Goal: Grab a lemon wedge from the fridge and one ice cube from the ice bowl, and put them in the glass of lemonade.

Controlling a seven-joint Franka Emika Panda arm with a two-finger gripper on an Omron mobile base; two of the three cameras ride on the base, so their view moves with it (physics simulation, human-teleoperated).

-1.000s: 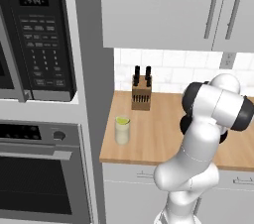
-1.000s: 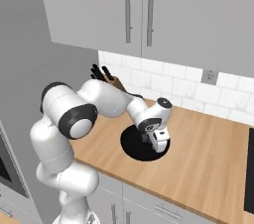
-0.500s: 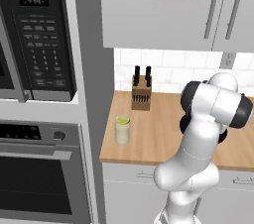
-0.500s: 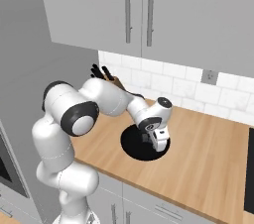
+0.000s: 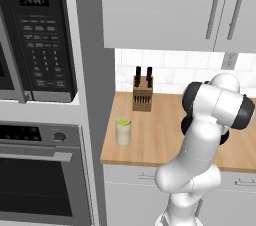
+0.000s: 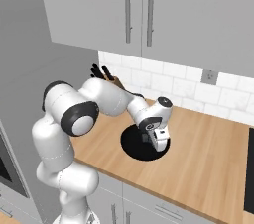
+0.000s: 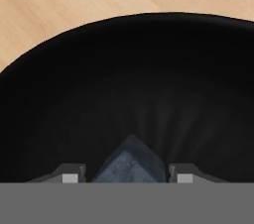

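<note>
Hand view showed the gripper [image 7: 129,177] low inside the black ice bowl [image 7: 59,94], its fingers close on either side of an ice cube [image 7: 130,162]; whether they gripped it I cannot tell. Across the counter [image 5: 160,135], the glass of lemonade [image 5: 123,131] stood near a knife block [image 5: 142,96].

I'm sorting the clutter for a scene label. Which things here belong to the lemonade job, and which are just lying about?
Job:
ice bowl
ice cube between the fingers
glass of lemonade, lemon wedge on top

Lying about:
knife block
microwave
wall oven
</note>
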